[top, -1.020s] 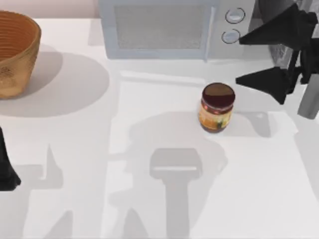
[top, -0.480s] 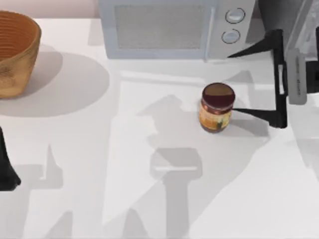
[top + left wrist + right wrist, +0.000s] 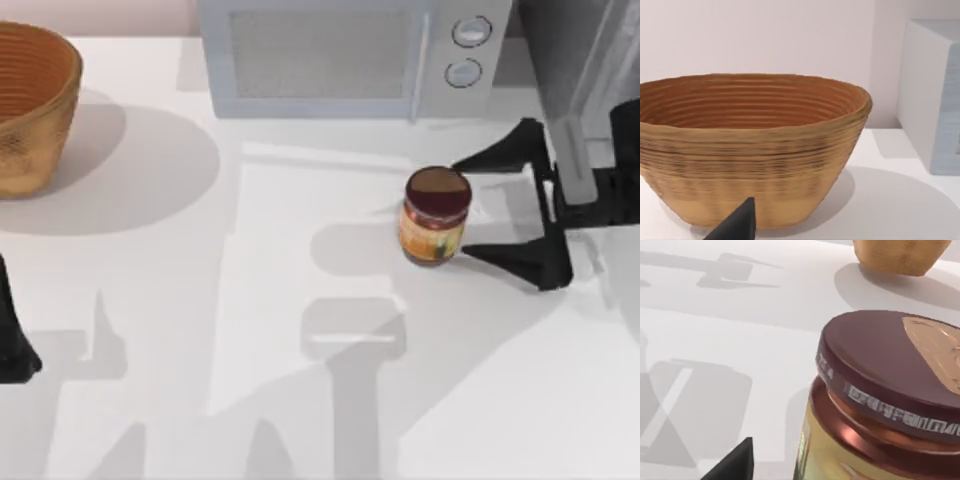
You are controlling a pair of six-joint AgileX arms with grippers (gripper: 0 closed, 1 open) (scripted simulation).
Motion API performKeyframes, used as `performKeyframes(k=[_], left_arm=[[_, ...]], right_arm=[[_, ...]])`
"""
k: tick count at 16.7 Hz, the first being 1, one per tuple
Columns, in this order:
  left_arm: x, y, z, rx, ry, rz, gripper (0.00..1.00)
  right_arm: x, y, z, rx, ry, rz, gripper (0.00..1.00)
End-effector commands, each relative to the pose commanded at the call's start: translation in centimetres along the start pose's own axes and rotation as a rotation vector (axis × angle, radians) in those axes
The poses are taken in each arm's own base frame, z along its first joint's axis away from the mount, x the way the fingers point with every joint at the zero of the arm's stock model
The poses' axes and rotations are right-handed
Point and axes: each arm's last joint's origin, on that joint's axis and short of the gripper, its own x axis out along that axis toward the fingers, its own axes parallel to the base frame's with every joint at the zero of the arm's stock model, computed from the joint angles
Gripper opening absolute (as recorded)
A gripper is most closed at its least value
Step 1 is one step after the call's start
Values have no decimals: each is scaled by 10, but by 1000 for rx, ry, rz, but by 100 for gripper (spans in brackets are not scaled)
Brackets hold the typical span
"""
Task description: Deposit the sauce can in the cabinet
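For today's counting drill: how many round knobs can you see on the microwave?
2. Both sit on the microwave at its right end, one knob directly above the other knob. None seems hidden; the right end effector stays lower, by the sauce can.

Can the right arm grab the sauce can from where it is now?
Probably yes. The right gripper sits open just to the right of the sauce can, one jaw on each side of its near edge, and nothing stands between them on the table.
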Motion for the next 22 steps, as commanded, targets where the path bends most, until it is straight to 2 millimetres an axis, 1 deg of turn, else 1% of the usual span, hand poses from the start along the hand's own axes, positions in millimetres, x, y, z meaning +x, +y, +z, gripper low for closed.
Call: performKeyframes(k=[3,5,11,16,19,22], left_arm=[[0,0,0,0,0,0,100],[0,0,0,0,0,0,100],[0,0,0,0,0,0,100],[0,0,0,0,0,0,100],[0,0,0,0,0,0,100],[0,0,0,0,0,0,100]], right_arm=[[0,2,-15,104,-3,1,100],[0,3,-20,137,-4,1,100],[0,3,-20,137,-4,1,100],[4,2,-21,144,-4,4,100],[10,-3,-22,150,-4,2,100],[22,-7,-22,134,-5,1,100]])
